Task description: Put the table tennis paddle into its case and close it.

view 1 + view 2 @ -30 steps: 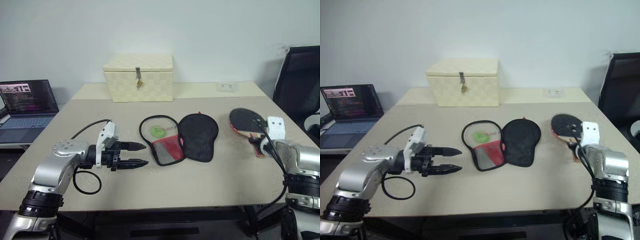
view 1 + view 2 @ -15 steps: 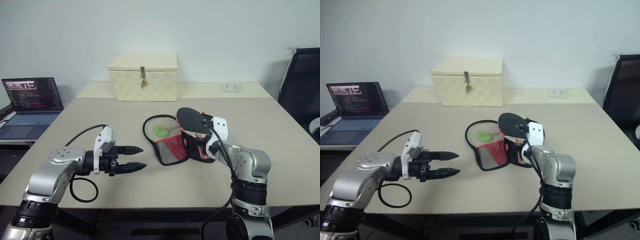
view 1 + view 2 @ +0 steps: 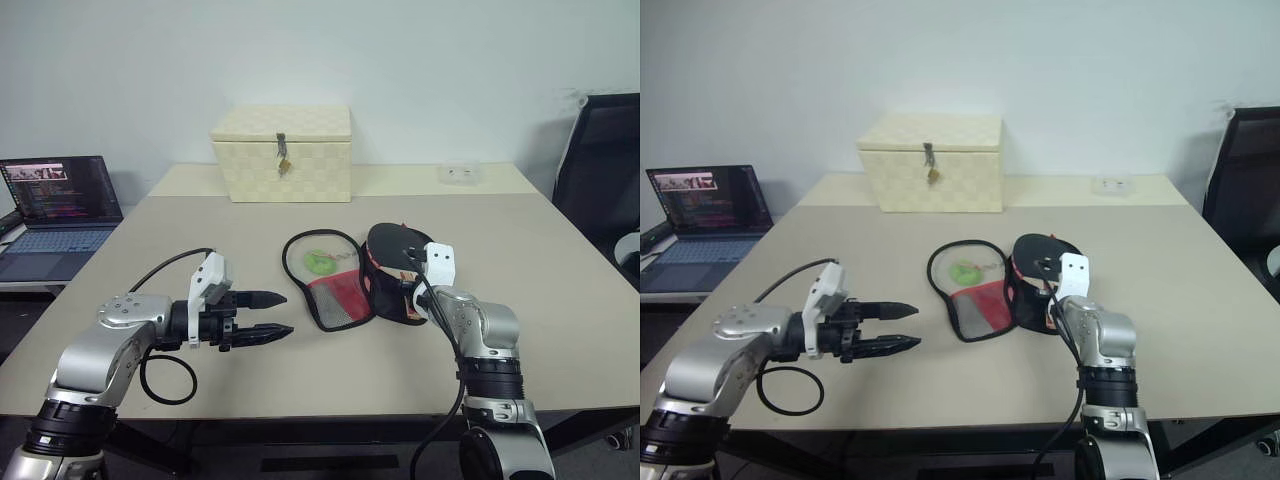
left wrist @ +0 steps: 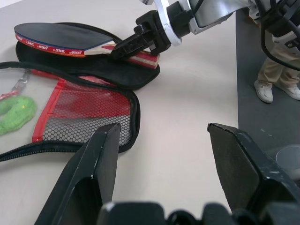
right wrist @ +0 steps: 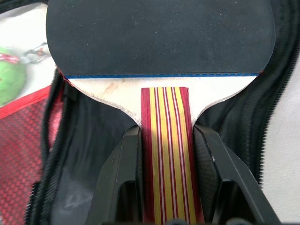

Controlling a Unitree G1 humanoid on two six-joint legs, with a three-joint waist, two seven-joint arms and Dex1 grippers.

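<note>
We see a plain pale wall behind a broad beige table, the largest surface in the scene. At the table's far side, well beyond both claws, stands a cream woven box with a metal latch. Off the table's left edge, outward of the left claw, an open laptop shows a lit screen, and a black office chair stands outward of the right claw.

Between the two claws the case lies unzipped and spread flat: its clear half with the red mesh pocket lies toward the left claw, its black half directly under the right claw. A small green object rests on the clear half.

The right gripper has its two black fingers closed on the striped wooden handle of the table tennis paddle, one finger against each side of the handle. The paddle's black face extends ahead of that claw, roughly level, just above the case's black half and inside its zip outline; we cannot tell whether it touches the fabric.

The left gripper hangs just above the table, well apart from the case, pointing toward it. Its fingers stand apart and empty.

A black cable loops on the table beneath the left arm.
</note>
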